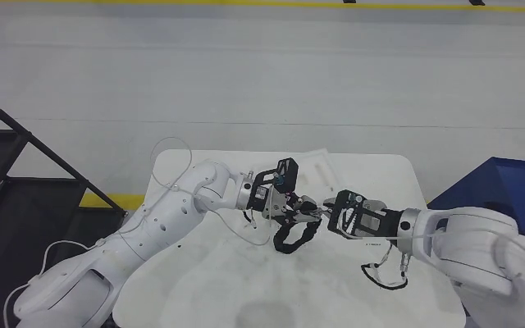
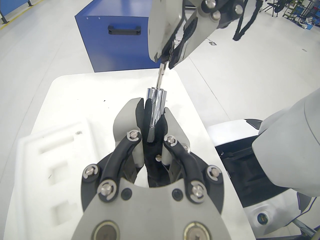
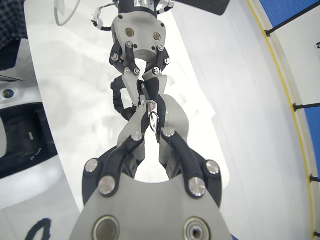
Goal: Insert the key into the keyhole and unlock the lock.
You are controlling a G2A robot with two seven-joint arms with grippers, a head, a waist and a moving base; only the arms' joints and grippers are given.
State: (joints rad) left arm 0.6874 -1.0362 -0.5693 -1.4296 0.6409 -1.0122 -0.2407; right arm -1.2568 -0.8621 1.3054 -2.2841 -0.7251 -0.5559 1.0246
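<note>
Key was held by its head between the closed fingers of the right gripper, above the bench. Its blade was pointed into the end face of the lock. The lock, a chrome cylinder, was clamped in the left gripper and was also lifted over the bench. How deep the key was set in the keyhole could not be told.

A printed label was seen on the left wrist in the right wrist view, but its writing was too small to be read. In the same view a metal ring was seen hanging at the key. In the left wrist view the blade and the cylinder were shown from the side. In the top view a black cable was seen looped under the left gripper.

A white foam tray with hollow pockets was laid on the white bench. A blue cabinet was placed on the pale floor just beyond the bench, and a yellow line was painted on that floor.
</note>
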